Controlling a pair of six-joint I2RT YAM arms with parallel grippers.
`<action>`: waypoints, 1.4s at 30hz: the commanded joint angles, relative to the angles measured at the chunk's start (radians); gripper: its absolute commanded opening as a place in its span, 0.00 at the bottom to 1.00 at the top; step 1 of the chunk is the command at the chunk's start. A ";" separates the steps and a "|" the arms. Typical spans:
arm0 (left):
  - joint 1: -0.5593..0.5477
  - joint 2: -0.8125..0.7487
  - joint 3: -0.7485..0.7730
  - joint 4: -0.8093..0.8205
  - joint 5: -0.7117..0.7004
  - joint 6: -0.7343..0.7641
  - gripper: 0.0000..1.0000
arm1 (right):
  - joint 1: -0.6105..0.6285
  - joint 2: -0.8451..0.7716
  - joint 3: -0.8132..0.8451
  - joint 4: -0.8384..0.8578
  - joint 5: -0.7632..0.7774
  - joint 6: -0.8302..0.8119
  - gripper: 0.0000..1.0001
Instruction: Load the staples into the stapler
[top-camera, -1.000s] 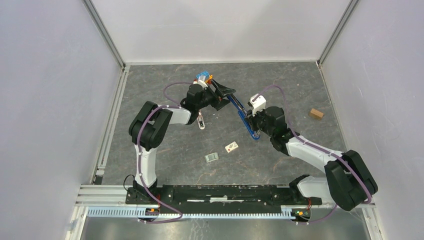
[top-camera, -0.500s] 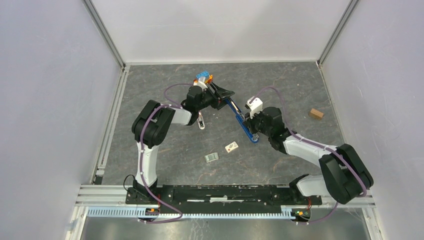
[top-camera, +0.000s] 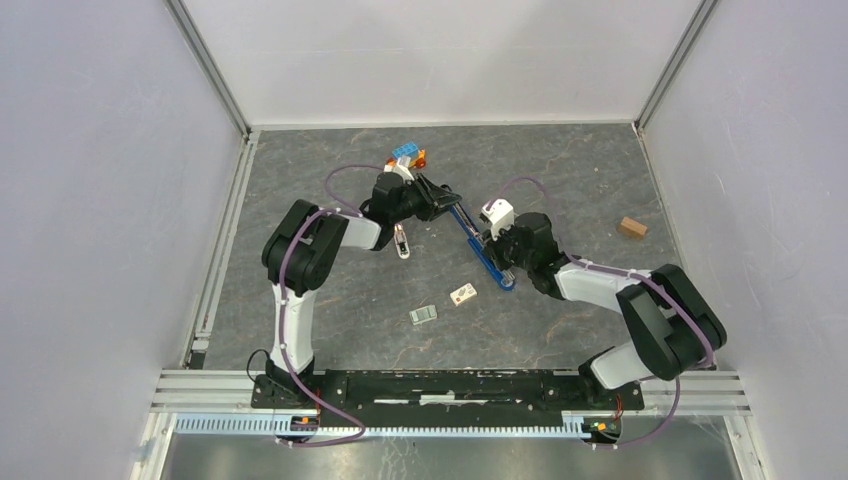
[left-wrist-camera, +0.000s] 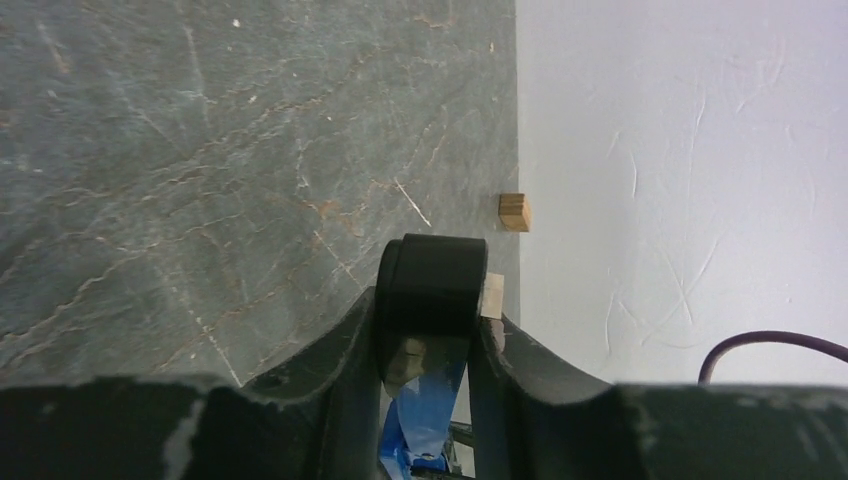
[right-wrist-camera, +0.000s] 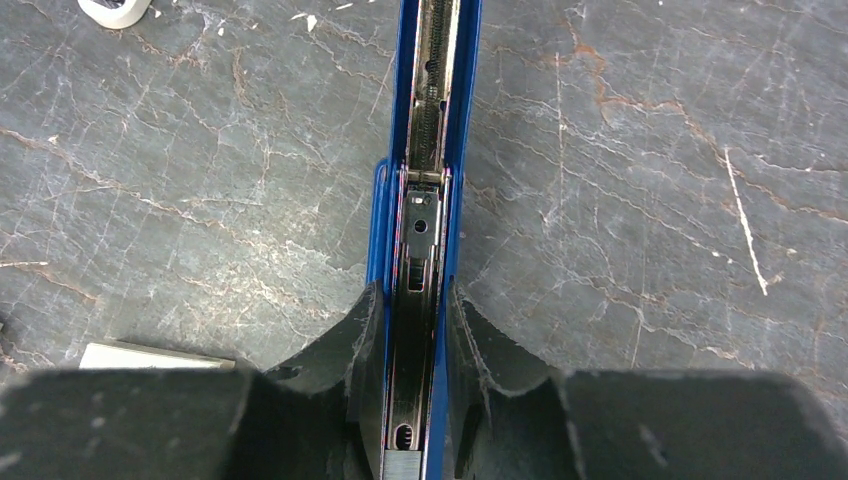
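The dark-blue stapler (top-camera: 482, 248) lies slanted at mid-table, and its black and silver rail (right-wrist-camera: 428, 120) faces the right wrist camera. My right gripper (top-camera: 497, 256) is shut on its near half, one finger on each blue side (right-wrist-camera: 415, 335). My left gripper (top-camera: 446, 198) has closed onto the far end. In the left wrist view its fingers press both sides of a black rounded part (left-wrist-camera: 430, 285), with blue plastic (left-wrist-camera: 430, 410) below. A silvery strip (top-camera: 423, 314) and a pale flat piece (top-camera: 462, 293) lie nearer the bases; they look like the staples, but I cannot tell for sure.
A toy car with a blue top (top-camera: 407, 155) stands just behind the left gripper. A small white object (top-camera: 401, 243) lies beside the left forearm. A wooden block (top-camera: 631, 227) sits near the right wall (left-wrist-camera: 514, 211). White walls close in the table on three sides.
My left gripper's jaws have gone from wide open to closed around the stapler's far end. The right arm has lowered the stapler a little.
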 joint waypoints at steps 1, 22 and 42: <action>0.006 -0.102 0.039 -0.059 -0.012 0.154 0.28 | 0.005 0.035 0.069 0.052 0.004 -0.043 0.00; -0.056 -0.226 0.084 -0.293 -0.162 0.515 0.02 | 0.005 -0.020 0.031 -0.040 -0.044 -0.067 0.44; -0.056 -0.250 0.092 -0.325 -0.211 0.725 0.02 | 0.004 -0.155 -0.060 -0.118 -0.021 -0.057 0.55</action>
